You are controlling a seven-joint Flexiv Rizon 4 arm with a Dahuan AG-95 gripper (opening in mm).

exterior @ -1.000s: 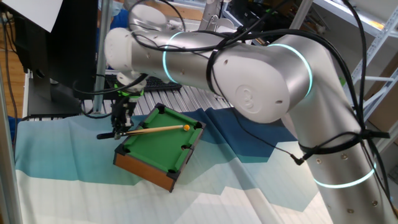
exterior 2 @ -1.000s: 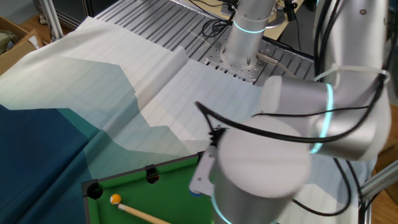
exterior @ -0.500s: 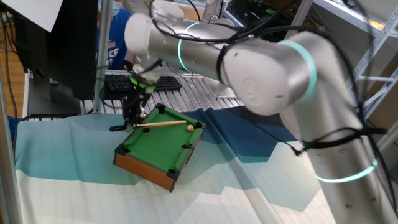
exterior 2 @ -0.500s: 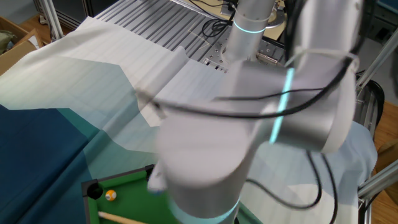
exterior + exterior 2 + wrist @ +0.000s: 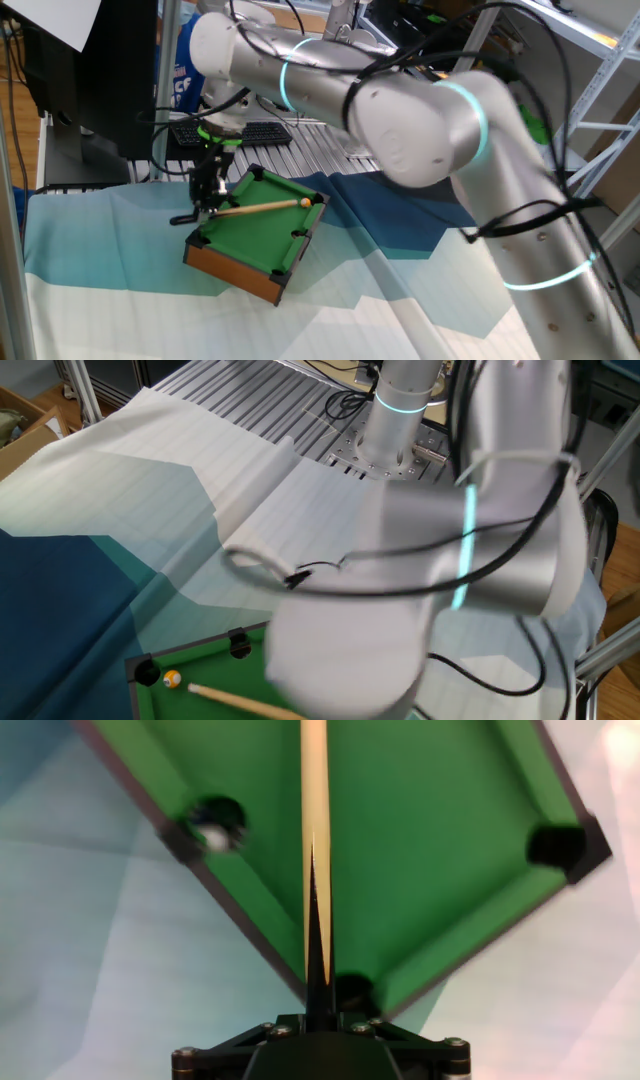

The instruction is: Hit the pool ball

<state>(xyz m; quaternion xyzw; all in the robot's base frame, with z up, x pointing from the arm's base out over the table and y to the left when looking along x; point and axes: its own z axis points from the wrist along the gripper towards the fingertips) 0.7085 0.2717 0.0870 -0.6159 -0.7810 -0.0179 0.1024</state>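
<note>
place: robotics lab | cues: metal shelving (image 5: 590, 110); keyboard (image 5: 245, 132); slotted aluminium bench (image 5: 250, 410); cables (image 5: 345, 402)

Pool ball (image 5: 172, 679): tiny, glossy, orange-yellow; rests on green felt just beside a black corner pocket, at the cue's tip.

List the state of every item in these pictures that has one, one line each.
pool ball: resting on the green felt beside a corner pocket, past the cue's tip.
cue stick: held by the gripper, lying low across the felt.
gripper: shut on the cue stick's dark butt end.
miniature pool table: sitting tilted on the blue-and-white cloth.
cloth: spread out, wrinkled.
</note>
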